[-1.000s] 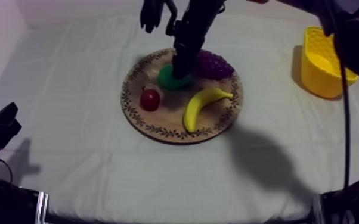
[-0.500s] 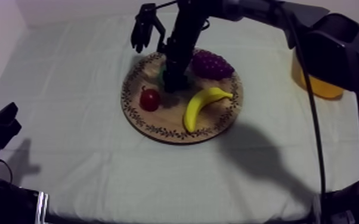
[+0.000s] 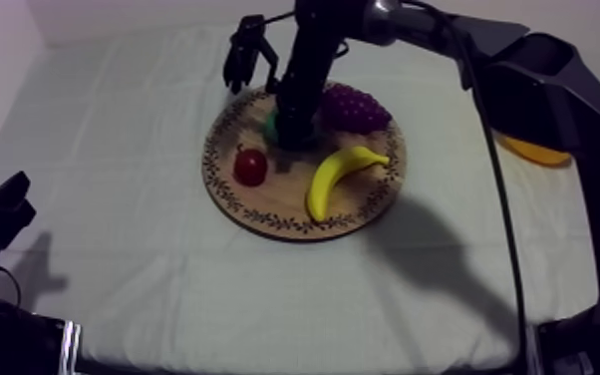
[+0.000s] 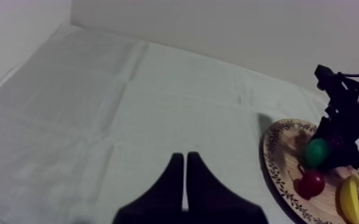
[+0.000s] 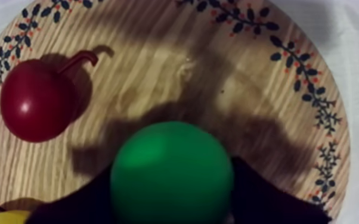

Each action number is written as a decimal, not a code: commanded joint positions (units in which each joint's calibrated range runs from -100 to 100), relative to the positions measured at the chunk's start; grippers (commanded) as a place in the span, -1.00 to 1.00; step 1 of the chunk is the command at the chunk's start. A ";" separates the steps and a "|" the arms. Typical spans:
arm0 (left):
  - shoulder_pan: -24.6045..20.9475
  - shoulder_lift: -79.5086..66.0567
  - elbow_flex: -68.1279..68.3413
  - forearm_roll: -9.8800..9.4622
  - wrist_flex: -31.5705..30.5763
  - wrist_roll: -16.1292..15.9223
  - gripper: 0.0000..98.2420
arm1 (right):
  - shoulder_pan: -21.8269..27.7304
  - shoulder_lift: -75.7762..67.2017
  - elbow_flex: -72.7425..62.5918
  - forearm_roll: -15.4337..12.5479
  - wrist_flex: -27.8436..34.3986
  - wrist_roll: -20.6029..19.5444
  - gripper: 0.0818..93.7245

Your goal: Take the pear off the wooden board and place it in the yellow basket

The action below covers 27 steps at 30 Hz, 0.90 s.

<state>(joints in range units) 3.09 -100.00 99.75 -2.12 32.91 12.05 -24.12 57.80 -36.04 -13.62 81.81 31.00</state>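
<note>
Grey-white cloth [image 3: 115, 120] covers the whole tabletop, and it has soft folds in it. A round wooden board [image 3: 274, 197] with little leaves drawn round its rim lies about in the middle of the tabletop, a bit closer to the far edge.

The right arm reaches in from the far right corner and points down at the board. The right gripper [image 3: 291, 126] is at the far side of the board, and its two black fingers [image 5: 259, 196] are clamped on the green pear [image 5: 171, 173], one on each side. The pear [image 3: 272, 125] is over the board and a dark shadow lies on the wood under it. I cannot tell if the pear touches the wood or is a little way up.

The purple grapes [image 3: 356, 108] sit just beside the pear, by the far right rim of the board. The banana [image 3: 336, 178] lies by the right rim, and the small red fruit [image 3: 250, 167] sits by the left rim.

The yellow basket [image 3: 538, 152] is near the right edge of the tabletop, well apart from the board, and the arm hides most of it.

The left gripper [image 3: 0, 209] hangs by the near left corner of the tabletop, far from the board. Its fingers [image 4: 173, 184] lie pressed together with nothing between them.
</note>
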 commanded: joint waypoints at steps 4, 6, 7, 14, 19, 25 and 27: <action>-0.01 0.00 0.03 0.00 -0.01 -0.01 -1.00 | 0.07 -1.72 2.39 0.25 0.53 0.19 -0.43; -0.01 0.00 0.03 0.00 -0.01 -0.01 -1.00 | 0.10 -4.16 4.93 0.22 0.66 0.44 -0.45; -0.01 0.00 0.03 0.00 -0.01 -0.01 -1.00 | 0.14 -5.86 6.51 0.14 0.72 0.60 -0.45; -0.01 0.00 0.03 0.00 -0.01 -0.01 -1.00 | 1.68 -22.86 16.16 -1.88 5.16 0.05 -0.45; -0.01 0.00 0.03 0.00 -0.01 -0.01 -1.00 | 4.05 -34.64 19.01 -2.80 8.62 -1.79 -0.43; -0.01 0.00 0.03 0.00 -0.01 -0.01 -1.00 | 9.01 -44.63 19.45 -3.14 9.50 -4.31 -0.42; -0.01 0.00 0.03 0.00 -0.01 -0.01 -1.00 | 11.15 -46.91 19.15 -3.23 9.68 -4.93 -0.42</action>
<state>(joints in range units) 3.09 -100.00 99.75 -2.12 32.91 12.05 -15.17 14.29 -16.82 -16.75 91.82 26.48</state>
